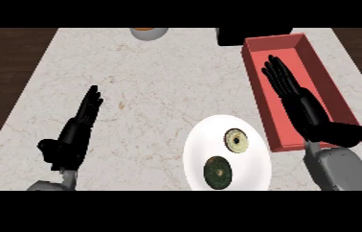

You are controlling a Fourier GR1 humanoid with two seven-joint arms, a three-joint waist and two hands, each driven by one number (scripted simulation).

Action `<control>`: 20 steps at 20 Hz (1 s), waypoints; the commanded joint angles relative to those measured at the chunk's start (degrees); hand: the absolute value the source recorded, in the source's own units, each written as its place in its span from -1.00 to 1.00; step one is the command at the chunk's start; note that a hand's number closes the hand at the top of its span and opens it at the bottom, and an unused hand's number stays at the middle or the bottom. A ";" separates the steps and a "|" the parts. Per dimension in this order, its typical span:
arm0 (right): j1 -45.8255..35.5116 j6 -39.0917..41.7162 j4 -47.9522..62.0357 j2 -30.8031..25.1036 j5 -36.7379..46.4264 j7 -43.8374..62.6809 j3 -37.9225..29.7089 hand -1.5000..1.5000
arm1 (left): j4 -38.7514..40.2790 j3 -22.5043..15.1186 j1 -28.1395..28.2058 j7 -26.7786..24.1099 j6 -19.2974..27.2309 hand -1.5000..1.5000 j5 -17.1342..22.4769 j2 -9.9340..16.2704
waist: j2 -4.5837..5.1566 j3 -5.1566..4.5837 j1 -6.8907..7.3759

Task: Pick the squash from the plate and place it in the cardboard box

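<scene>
One white plate (201,149) lies nearest on the tabletop (155,82), carrying two squash pieces: a dark green squash (218,173) and a paler one (237,140). The left hand (71,137) rests open, fingers straight. The right hand (297,94) is spread flat over one red box (322,77). One bowl (148,32) stands farthest.

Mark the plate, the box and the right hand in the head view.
plate (212,130): head view, bare white part near its upper left rim.
box (283,44): head view, red floor near its far end.
right hand (291,85): head view, back of the hand, fingers straight over the box.
</scene>
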 commanded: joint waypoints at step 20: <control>61.67 -45.19 -21.90 5.33 29.51 0.09 -1.21 -1.00 | -4.71 7.76 -1.86 7.41 1.08 0.00 8.14 -0.20 | 1.87 -3.71 -0.69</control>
